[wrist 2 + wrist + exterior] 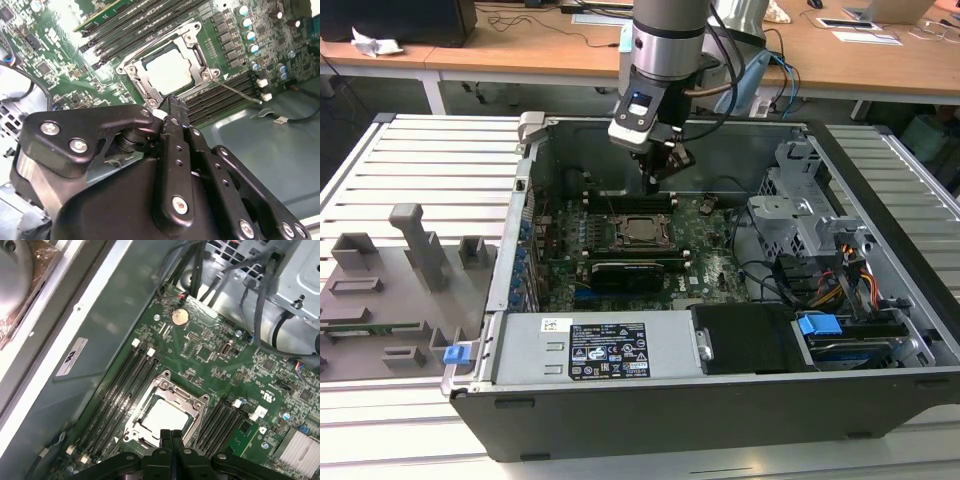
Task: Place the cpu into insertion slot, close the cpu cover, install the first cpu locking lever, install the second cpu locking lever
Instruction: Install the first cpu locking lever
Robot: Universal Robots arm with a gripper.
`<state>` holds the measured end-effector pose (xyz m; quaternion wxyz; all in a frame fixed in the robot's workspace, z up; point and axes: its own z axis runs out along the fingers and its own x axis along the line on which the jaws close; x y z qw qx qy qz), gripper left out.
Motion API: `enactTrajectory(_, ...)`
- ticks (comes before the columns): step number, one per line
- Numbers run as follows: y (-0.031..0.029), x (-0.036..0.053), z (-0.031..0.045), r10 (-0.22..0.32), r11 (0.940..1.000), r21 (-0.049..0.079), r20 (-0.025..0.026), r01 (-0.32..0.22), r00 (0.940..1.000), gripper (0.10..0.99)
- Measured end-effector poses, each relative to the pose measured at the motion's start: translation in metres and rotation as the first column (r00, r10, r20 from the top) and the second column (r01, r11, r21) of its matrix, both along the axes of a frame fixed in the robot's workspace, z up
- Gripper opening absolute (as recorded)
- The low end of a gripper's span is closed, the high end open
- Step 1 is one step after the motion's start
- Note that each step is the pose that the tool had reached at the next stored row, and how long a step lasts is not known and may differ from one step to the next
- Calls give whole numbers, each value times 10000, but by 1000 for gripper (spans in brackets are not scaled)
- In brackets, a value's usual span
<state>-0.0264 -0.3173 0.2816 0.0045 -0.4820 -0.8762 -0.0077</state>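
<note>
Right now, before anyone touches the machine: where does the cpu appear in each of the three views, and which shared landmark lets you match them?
Exterior view: the cpu sits mid-motherboard, close beneath the gripper.
Second wrist view: the cpu is a pale square inside the cpu cover, just beyond the gripper.
First wrist view: the cpu lies framed likewise, partly behind the gripper.
Shared landmark: black memory slots flank the socket.
</note>
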Motion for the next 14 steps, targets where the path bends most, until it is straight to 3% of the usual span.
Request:
enactTrajectory(4, 0, 0, 0, 740, 9973, 0, 0, -740, 9973, 102)
enactTrajectory(8, 0, 0, -1, 1535, 9881, 0, 0, -1535, 9881, 102)
enactTrajectory(9, 0, 0, -1, 1724, 9850, 0, 0, -1724, 9850, 102)
enactTrajectory(10, 0, 0, -1, 2146, 9767, -1, 0, -2146, 9767, 102)
enactTrajectory(14, 0, 0, -1, 2847, 9586, 0, 0, -2847, 9586, 102)
